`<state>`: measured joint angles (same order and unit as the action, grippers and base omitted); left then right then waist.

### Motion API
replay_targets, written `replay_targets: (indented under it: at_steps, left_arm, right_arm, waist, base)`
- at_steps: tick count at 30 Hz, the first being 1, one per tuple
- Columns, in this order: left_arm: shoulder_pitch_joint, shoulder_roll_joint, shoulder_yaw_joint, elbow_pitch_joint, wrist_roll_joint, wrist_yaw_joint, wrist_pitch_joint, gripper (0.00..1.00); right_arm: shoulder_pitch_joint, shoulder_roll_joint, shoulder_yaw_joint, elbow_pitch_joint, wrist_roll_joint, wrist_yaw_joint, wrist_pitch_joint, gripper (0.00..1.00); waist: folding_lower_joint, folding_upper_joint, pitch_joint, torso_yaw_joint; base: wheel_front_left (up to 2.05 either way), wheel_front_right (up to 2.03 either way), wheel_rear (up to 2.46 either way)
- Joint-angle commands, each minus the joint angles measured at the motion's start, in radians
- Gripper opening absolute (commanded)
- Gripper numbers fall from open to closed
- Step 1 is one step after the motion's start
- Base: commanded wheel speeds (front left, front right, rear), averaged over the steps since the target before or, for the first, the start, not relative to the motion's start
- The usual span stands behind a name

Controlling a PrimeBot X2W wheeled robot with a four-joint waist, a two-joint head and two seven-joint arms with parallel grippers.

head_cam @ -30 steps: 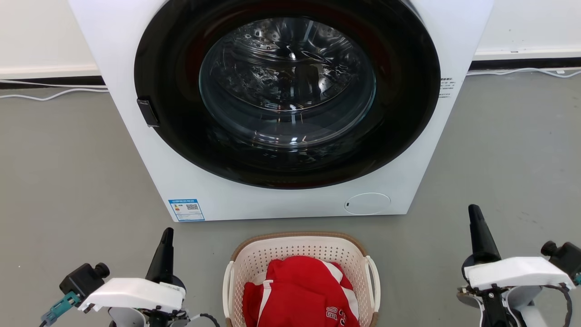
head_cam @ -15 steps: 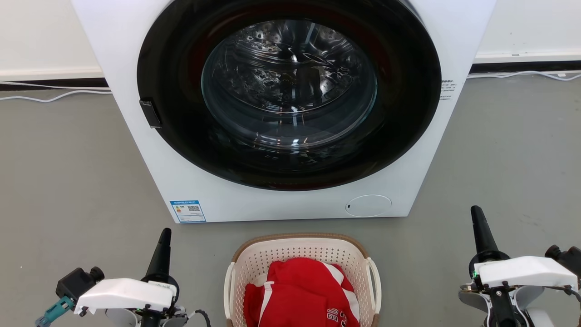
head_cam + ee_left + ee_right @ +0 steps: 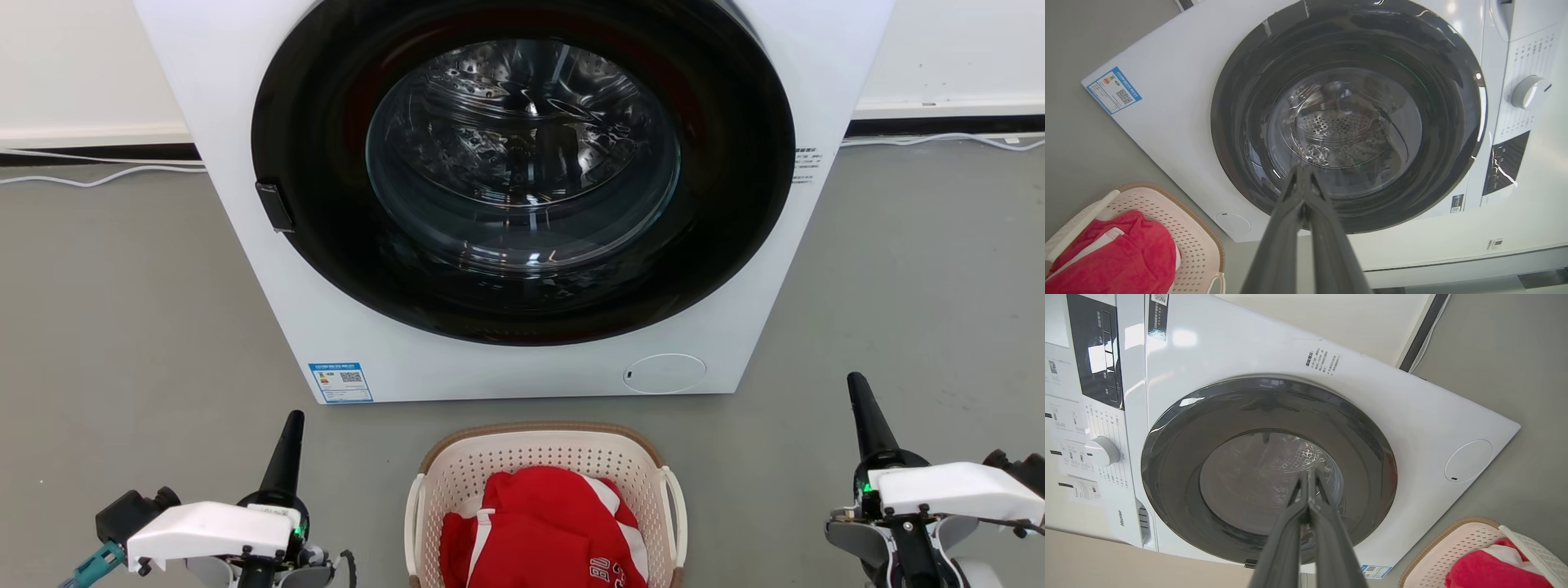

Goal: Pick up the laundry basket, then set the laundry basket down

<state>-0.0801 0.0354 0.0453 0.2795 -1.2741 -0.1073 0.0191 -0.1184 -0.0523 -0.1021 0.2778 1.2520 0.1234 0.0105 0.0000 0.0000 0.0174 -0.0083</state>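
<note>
Laundry basket sits on floor just in front of washer, btwn the claws, red top inside. Left claw & right claw both pinched tight, empty. Looks light, stiff plastic; prob best grabbed by white side handles.

Washer casing: smooth, glossy white.
Door window: clear reflective glass; glossy black ring.
Drum: perforated bright metal.
Laundry basket: matt cream perforated plastic; brown woven-look rim.
Garment: red cloth, creased.
Floor: matt grey, smooth.
</note>
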Motion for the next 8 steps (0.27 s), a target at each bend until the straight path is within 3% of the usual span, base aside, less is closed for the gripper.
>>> replay_targets:
  at_steps: [1, 8]
  left_arm:
    - [-0.028, 0.012, 0.028, -0.031, -0.029, -0.013, 0.008, 0.00]
    - [-0.028, 0.012, 0.038, -0.031, -0.102, -0.016, 0.029, 0.00]
  right_arm:
    - [-0.005, -0.003, 0.009, -0.028, 0.031, 0.006, 0.017, 0.00]
    - [-0.002, -0.002, 0.004, -0.029, 0.109, 0.006, 0.038, 0.00]
  waist:
    - [0.0000, 0.0000, -0.001, 0.000]
    - [0.0000, 0.0000, -0.004, 0.002]
  base:
    - [0.00, 0.00, 0.00]
    - [0.00, 0.00, 0.00]
